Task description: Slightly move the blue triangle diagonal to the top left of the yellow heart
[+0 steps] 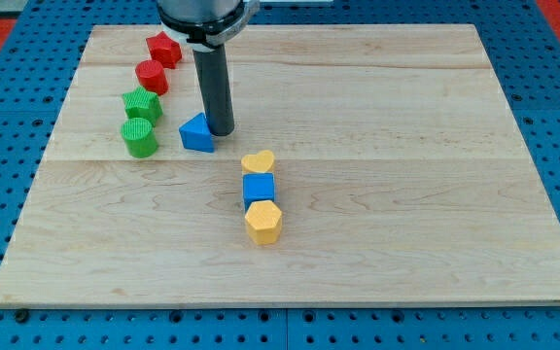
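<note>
The blue triangle (197, 134) lies on the wooden board (406, 194), left of centre. My tip (221, 131) stands right next to the triangle's right side, touching or nearly touching it. The yellow heart (258, 162) lies below and to the right of the triangle, a short gap away from it. The heart heads a short column, with a blue cube (259, 188) just below it and a yellow hexagon (262, 223) below that.
Near the board's top left lie a red star (163, 48), a red cylinder (152, 76), a green star-like block (142, 104) and a green cylinder (139, 137), in a line running down. The green cylinder is left of the blue triangle.
</note>
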Controlling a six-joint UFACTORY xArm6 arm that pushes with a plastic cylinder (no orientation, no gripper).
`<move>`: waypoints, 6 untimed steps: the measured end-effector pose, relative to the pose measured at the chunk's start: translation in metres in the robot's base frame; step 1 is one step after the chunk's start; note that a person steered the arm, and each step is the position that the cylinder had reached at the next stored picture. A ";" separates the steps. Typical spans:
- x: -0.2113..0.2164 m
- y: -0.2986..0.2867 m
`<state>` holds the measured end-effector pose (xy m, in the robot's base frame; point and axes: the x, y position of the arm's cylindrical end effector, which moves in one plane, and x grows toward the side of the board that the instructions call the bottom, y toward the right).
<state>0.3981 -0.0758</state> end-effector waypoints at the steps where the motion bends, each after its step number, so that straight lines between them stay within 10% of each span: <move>1: -0.008 0.007; 2: -0.052 -0.003; 5: -0.001 -0.018; 6: -0.019 0.064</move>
